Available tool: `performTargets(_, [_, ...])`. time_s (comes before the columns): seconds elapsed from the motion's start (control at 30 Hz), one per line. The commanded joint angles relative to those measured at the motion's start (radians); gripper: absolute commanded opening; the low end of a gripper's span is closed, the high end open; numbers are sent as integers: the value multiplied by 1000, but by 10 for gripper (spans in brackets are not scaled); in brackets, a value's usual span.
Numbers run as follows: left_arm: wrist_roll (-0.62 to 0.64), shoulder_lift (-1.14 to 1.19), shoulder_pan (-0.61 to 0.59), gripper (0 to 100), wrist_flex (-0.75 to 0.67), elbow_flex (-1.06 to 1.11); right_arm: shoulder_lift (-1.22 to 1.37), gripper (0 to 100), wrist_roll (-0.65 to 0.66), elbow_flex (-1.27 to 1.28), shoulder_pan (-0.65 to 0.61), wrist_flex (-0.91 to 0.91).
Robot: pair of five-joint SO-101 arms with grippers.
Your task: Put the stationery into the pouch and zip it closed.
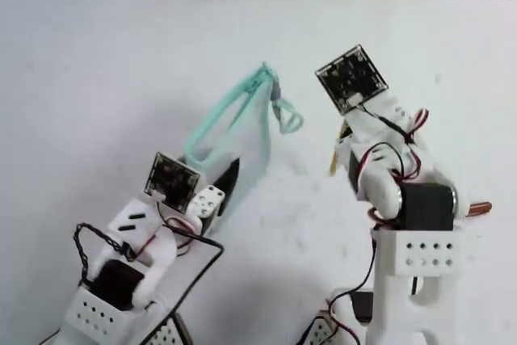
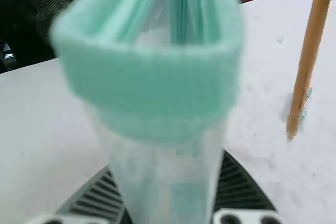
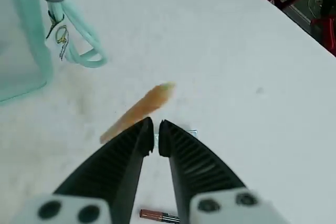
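One pencil [image 2: 307,51] is clamped in the right gripper [image 3: 155,129] — the loading step, it seems; a carry toward nine o'clock is called for, over the pouch [image 1: 242,135] held by the left gripper [image 2: 168,198].

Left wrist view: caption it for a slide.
Left pincer grips the clear, mint-trimmed pouch, a wooden pencil close beside it.

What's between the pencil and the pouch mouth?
Nothing visible. Bare table separates the pencil in the right gripper from the pouch, whose mouth is open. Its cord loop lies beside the pouch.
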Motion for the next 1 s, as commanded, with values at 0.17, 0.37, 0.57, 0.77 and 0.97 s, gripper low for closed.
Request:
performTargets(0.17, [-14,-13,-8,142,-25,-35,-30,17,-9,-12,-33,35])
performTargets(0.37, [-14,-13,-8,142,-25,-35,-30,17,-69,-32,-45,35])
performTargets(0.57, [-15,-13,-8,142,-25,-37,-21,17,-61,-29,-36,31])
performTargets(0.77, [-15,-13,-8,142,-25,-37,-19,17,-60,41,-24,-1])
performTargets(0.97, [-15,-13,-8,142,-25,-35,102,63,-66,161,1,-137])
